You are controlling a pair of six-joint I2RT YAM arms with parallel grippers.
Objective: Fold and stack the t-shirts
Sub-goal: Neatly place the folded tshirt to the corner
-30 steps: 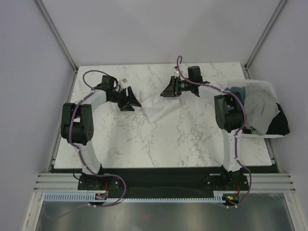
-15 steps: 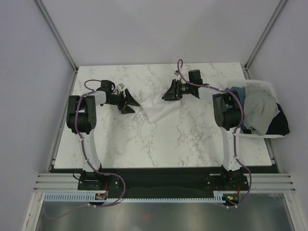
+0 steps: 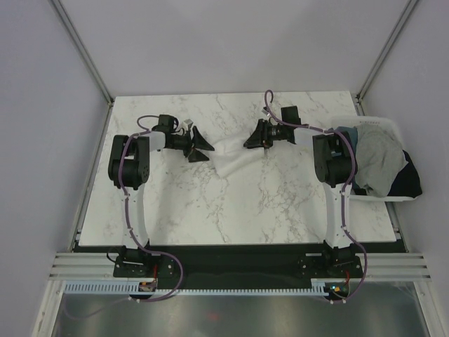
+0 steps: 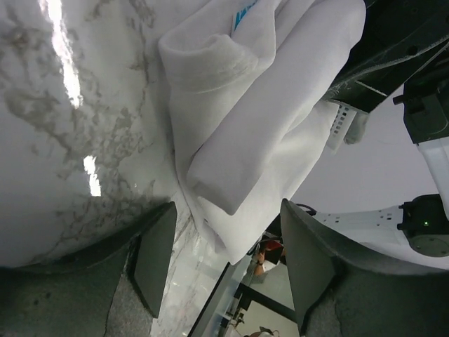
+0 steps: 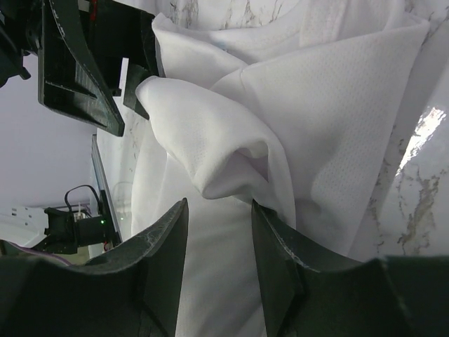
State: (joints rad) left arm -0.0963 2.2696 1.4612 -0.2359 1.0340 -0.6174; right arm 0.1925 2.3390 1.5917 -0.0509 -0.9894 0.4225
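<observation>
Grey-veined white marble tabletop [image 3: 231,210] at centre. White plastic bin [image 3: 384,121] at its 3 o'clock edge. Slotted cable duct [image 3: 238,288] at 6 o'clock.

I count 4 tees: 1 white t-shirt [image 3: 228,156], 1 teal-blue t-shirt [image 3: 344,131], 1 lt grey t-shirt [image 3: 379,158], 1 black t-shirt [image 3: 409,181]. 1 bin [image 3: 382,121], 1 bench [image 3: 210,203]. 2 arms w/ 2 hands: left hand [image 3: 203,146], right hand [image 3: 250,140].
</observation>
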